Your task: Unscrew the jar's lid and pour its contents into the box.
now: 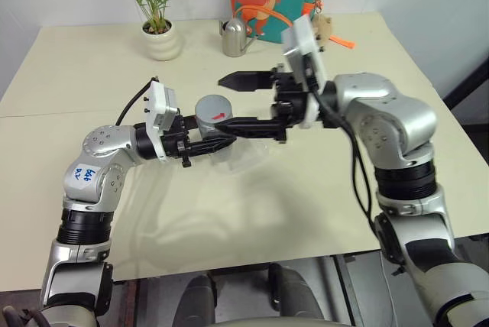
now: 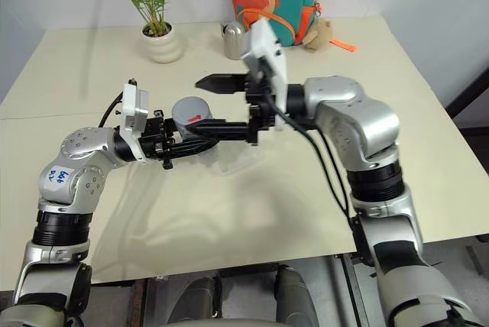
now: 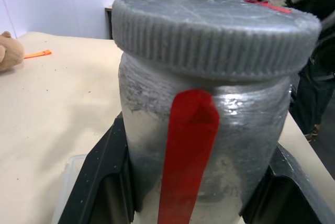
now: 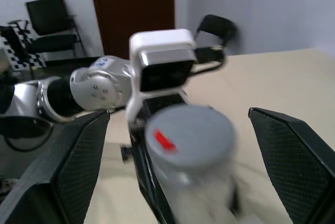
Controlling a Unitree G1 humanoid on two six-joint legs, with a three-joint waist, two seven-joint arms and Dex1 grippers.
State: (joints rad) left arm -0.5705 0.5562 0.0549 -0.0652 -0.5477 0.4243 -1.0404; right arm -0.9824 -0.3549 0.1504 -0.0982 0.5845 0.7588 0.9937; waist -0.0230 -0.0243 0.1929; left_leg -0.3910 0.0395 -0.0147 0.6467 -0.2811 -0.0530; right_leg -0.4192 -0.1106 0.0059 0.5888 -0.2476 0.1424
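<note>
Here, the jar [image 1: 208, 124] is clamped upright in the left gripper [image 1: 200, 144], above the box [image 1: 243, 155]. The lid [image 1: 214, 106] is on, straddled by the wide-open right gripper [image 1: 237, 101]. Its fingers should be centred before being closed and twisted.

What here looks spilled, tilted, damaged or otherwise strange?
Nothing stands out. The jar sits upright between the left gripper's fingers, its lid on and level. The open right gripper is at the lid, not gripping. The box lies flat beneath, with no spill on the table.
</note>
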